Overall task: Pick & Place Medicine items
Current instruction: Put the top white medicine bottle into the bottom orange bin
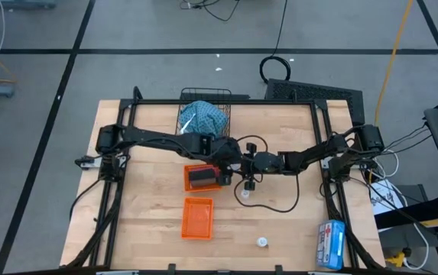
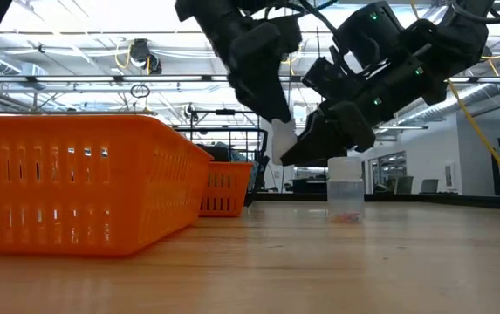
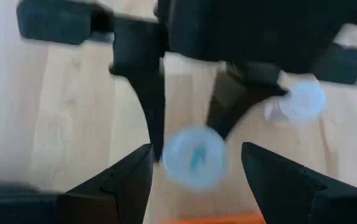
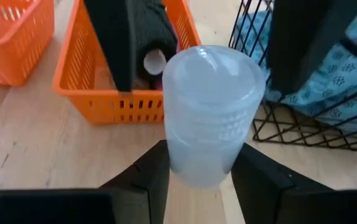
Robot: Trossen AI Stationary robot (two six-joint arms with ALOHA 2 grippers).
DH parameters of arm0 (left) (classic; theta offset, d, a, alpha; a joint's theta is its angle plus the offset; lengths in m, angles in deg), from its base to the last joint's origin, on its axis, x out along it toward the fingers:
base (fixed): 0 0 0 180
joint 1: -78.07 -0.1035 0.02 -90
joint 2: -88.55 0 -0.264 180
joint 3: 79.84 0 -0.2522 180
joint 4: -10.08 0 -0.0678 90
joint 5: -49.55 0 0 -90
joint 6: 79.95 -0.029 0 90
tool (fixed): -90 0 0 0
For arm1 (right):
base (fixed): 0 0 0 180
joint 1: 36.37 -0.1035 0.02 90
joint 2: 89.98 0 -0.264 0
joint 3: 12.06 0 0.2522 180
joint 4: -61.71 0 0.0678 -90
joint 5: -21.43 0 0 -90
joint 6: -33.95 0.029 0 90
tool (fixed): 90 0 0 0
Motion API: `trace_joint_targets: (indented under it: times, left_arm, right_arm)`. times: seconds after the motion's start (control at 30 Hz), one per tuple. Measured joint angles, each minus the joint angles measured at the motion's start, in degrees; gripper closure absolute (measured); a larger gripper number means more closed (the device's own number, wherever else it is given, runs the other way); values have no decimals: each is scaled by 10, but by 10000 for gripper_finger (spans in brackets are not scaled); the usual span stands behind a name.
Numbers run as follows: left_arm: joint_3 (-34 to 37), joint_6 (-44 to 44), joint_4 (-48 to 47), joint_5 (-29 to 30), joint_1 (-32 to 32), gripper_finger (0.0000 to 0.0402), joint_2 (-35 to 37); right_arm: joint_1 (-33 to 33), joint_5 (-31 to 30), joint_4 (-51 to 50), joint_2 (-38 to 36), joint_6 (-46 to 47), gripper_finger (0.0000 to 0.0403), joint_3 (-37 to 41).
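Hand-over step, as judged: the right gripper (image 4: 198, 163) hangs above the table centre with its jaws clamped on a white round vial (image 4: 212, 112). The left gripper (image 3: 197, 149) faces it with jaws apart, one finger on each side of the vial and not yet touching it. To do this well, centre the left fingers on the vial's ribbed cylindrical wall, below the smooth domed cap. Close squarely, and release the right grip only once the left hold is firm, because the translucent plastic looks slick and light. The likely destination is the orange slotted basket (image 4: 122, 102) just left of the grippers, which holds a black oblong (image 4: 156, 28). A second vial (image 2: 345, 187) stands upright on the pale wood table (image 1: 295, 221) just near of the grippers. A third vial (image 1: 262, 242) sits nearer the front edge. The soft blue patterned pouch (image 4: 352, 68) lies in the black wire basket (image 4: 303, 134) at the far side.
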Motion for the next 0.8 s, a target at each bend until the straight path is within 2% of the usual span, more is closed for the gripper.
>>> trace_joint_targets:
  times: [0.4, 0.5, 0.67, 0.8]
  left_arm:
    - [0, 5, 8, 8, -3, 158, -4]
    - [0, 1, 8, 8, -3, 184, -4]
    - [0, -3, 9, 7, -3, 260, -4]
    - [0, -8, 9, 8, -3, 266, -4]
  right_arm:
    - [-2, 0, 2, 0, 0, 267, 0]
    - [-2, 1, 1, 0, 0, 267, 0]
    - [-2, 0, 1, 0, 2, 265, 0]
    - [-2, 0, 2, 0, 2, 252, 0]
